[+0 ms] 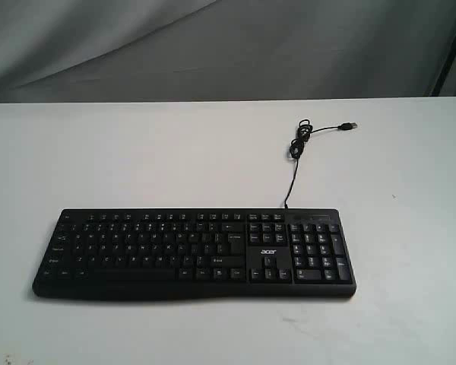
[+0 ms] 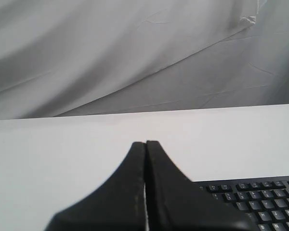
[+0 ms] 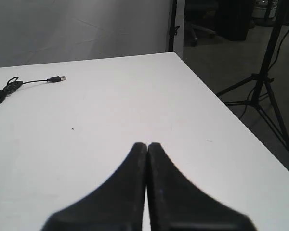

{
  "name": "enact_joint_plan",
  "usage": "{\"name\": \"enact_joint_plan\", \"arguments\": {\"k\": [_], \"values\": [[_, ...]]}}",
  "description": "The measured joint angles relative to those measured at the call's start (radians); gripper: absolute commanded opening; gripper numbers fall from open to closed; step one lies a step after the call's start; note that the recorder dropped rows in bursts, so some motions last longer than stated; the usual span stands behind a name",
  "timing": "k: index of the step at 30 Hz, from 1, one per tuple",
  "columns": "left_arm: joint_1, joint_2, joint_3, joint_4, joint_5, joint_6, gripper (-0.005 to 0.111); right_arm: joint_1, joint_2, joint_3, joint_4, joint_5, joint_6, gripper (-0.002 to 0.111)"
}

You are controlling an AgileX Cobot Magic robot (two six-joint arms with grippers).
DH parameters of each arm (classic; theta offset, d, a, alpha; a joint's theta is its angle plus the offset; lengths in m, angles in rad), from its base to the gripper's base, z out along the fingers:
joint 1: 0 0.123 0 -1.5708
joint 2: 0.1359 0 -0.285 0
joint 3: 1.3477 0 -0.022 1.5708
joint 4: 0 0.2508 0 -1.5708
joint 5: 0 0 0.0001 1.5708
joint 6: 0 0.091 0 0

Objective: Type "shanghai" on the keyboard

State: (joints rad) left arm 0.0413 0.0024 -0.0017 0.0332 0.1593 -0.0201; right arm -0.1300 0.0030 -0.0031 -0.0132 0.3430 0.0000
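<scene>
The black keyboard (image 1: 194,252) lies flat near the front of the white table, number pad to the right, with a small white logo. Its thin cable (image 1: 296,148) runs back to a loose coil and a USB plug (image 1: 350,125). Neither arm shows in the exterior view. In the left wrist view my left gripper (image 2: 145,143) is shut with nothing in it, above bare table, with the keyboard's corner (image 2: 260,197) beside it. My right gripper (image 3: 147,144) is shut and holds nothing, over bare table, with the USB plug (image 3: 56,79) farther off.
The white table (image 1: 137,152) ends at a grey cloth backdrop (image 1: 213,46). In the right wrist view the table edge (image 3: 216,96) drops to a dark floor with a black tripod stand (image 3: 267,82).
</scene>
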Motion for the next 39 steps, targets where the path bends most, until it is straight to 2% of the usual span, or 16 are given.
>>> {"name": "enact_joint_plan", "arguments": {"k": [18, 25, 31, 39], "values": [[0.000, 0.000, 0.000, 0.000, 0.000, 0.000, 0.000, 0.000, 0.000, 0.000, -0.010, -0.020, 0.000, 0.000], [0.000, 0.000, 0.000, 0.000, 0.000, 0.000, 0.000, 0.000, 0.000, 0.000, -0.018, -0.206, 0.000, 0.000], [0.000, 0.000, 0.000, 0.000, 0.000, 0.000, 0.000, 0.000, 0.000, 0.000, -0.021, -0.260, 0.000, 0.000], [0.000, 0.000, 0.000, 0.000, 0.000, 0.000, 0.000, 0.000, 0.000, 0.000, -0.021, -0.601, 0.000, 0.000]]}}
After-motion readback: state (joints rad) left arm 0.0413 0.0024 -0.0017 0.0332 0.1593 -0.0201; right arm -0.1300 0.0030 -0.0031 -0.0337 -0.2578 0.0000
